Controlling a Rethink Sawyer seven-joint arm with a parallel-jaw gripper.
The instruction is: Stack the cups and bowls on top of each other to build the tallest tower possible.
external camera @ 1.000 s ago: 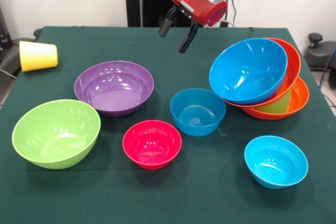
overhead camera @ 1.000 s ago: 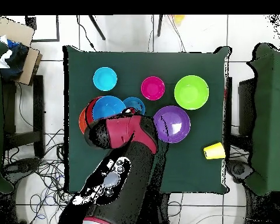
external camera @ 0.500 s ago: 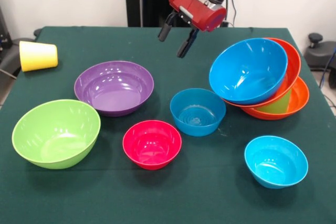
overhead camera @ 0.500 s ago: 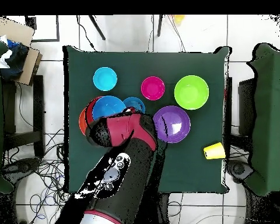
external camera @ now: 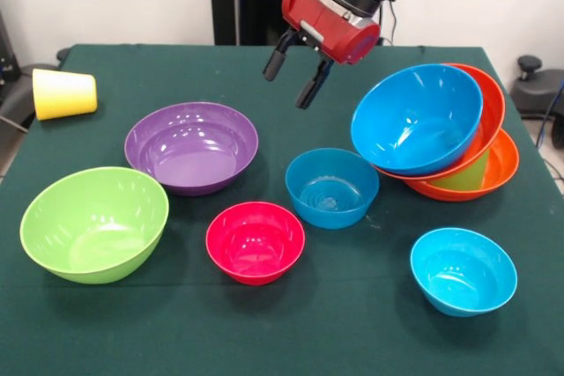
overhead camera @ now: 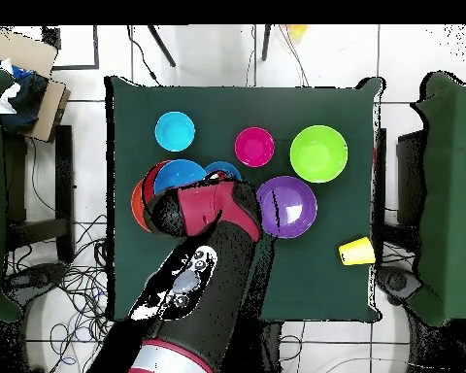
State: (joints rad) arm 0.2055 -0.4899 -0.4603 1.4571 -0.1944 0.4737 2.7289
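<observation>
End effector open and empty above the bench, leaning tower beside it

End effector hangs in the air with its two black fingers spread apart and nothing between them. In the front view it sits above the bare green cloth of the bench, up and to the left of the tower.

Taking the tower as the landmark: it is a tilted pile, with a large blue bowl leaning on its side in front, an orange bowl behind it, a second orange bowl at the bottom, and a light green cup showing between them. In the overhead view the arm covers part of the pile, and only its blue and orange rims show.

Just left of the tower and a little lower stands a smaller blue bowl, upright. Below the tower, near the front edge, is the small cyan bowl. The pink-red bowl stands left of the smaller blue one. Further left are the purple bowl and then the lime green bowl. Well apart from the tower, at the far left edge, the yellow cup lies on its side.
</observation>
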